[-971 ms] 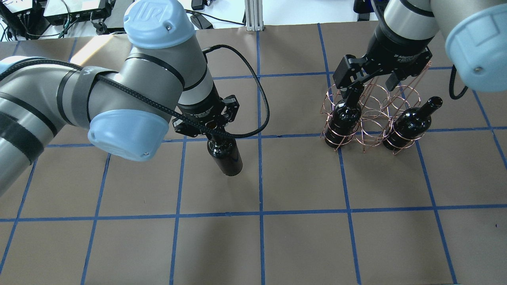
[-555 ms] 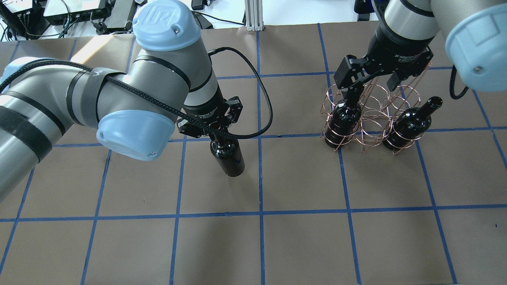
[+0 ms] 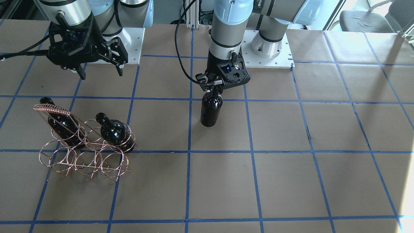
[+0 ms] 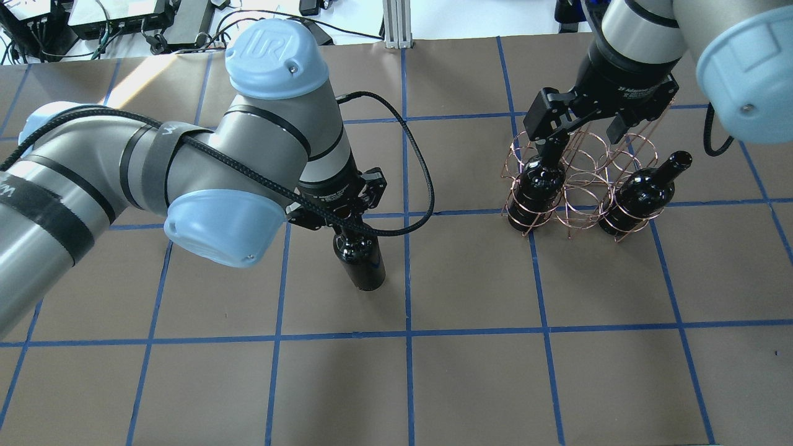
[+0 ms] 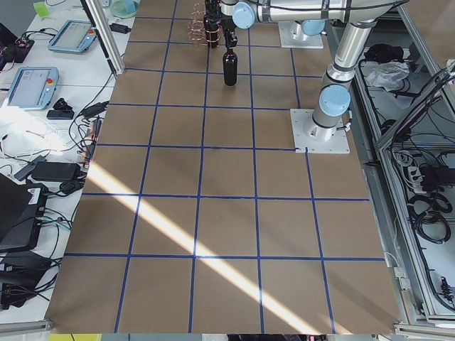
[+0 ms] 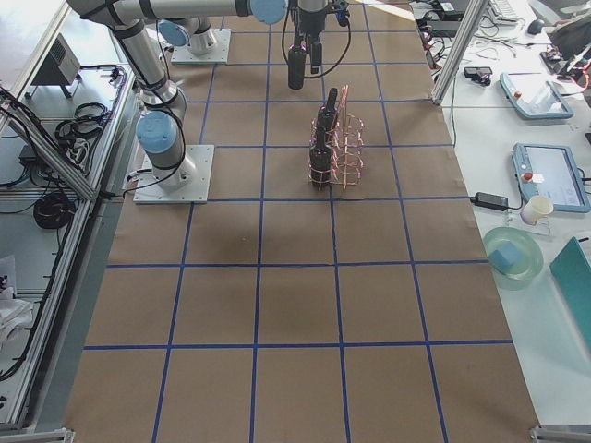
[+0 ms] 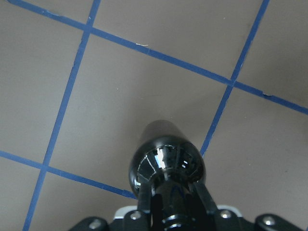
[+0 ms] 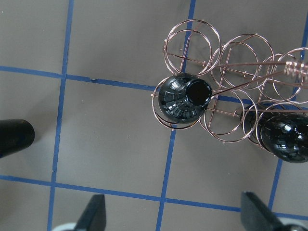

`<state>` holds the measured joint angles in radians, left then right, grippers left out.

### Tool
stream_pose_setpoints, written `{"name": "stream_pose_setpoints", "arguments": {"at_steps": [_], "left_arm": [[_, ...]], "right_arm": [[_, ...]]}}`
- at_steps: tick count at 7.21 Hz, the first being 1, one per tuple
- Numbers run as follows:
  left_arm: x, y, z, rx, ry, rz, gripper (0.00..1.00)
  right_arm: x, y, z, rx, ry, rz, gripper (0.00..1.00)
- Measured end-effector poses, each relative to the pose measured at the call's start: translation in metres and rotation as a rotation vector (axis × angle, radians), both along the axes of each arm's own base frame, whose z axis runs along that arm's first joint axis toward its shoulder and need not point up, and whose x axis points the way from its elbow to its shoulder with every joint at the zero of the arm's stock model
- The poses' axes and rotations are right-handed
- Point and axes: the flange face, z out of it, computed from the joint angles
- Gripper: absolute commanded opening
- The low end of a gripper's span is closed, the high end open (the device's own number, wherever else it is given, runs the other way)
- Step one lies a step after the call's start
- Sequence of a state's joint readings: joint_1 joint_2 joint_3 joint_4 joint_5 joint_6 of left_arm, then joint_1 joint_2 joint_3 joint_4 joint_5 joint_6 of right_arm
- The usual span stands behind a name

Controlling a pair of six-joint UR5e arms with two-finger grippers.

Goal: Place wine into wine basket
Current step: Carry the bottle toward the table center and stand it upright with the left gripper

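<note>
My left gripper point(image 4: 337, 218) is shut on the neck of a glossy black wine bottle point(image 4: 360, 263) and holds it upright over the table's middle; it also shows in the front view point(image 3: 211, 110) and the left wrist view point(image 7: 166, 163). The copper wire wine basket point(image 4: 573, 210) stands to the right, with its coiled handle point(image 3: 53, 110). Two more black bottles point(image 4: 541, 183) point(image 4: 641, 195) stand in its end loops, and the middle loops hold nothing. My right gripper point(image 4: 582, 127) hangs open and empty above the basket, over one bottle's mouth point(image 8: 185, 101).
The table is brown paper with a blue tape grid point(image 4: 407, 272). The left arm's black cable point(image 4: 421, 179) loops out toward the basket side. Screens, cables and a bowl lie off the table's ends in the side views.
My left arm has carried the bottle a little to the right, toward the basket, and nearer the table's front. The right gripper and the basket have not moved.
</note>
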<state>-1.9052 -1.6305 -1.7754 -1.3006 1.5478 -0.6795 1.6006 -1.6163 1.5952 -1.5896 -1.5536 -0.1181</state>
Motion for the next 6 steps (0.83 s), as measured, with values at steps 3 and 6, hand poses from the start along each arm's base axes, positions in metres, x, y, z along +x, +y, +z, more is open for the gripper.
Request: {"name": "stream_pose_setpoints", "arguments": {"at_steps": [3,6], "left_arm": [[-0.005,0.008,-0.002,0.003,-0.005,-0.023,0.00],[0.000,0.015,-0.001,0.001,-0.003,-0.031,0.00]], "right_arm": [[0.001,0.001,0.000,0.004,0.000,0.002,1.00],[0.001,0.006,-0.004,0.049,0.000,-0.008,1.00]]}}
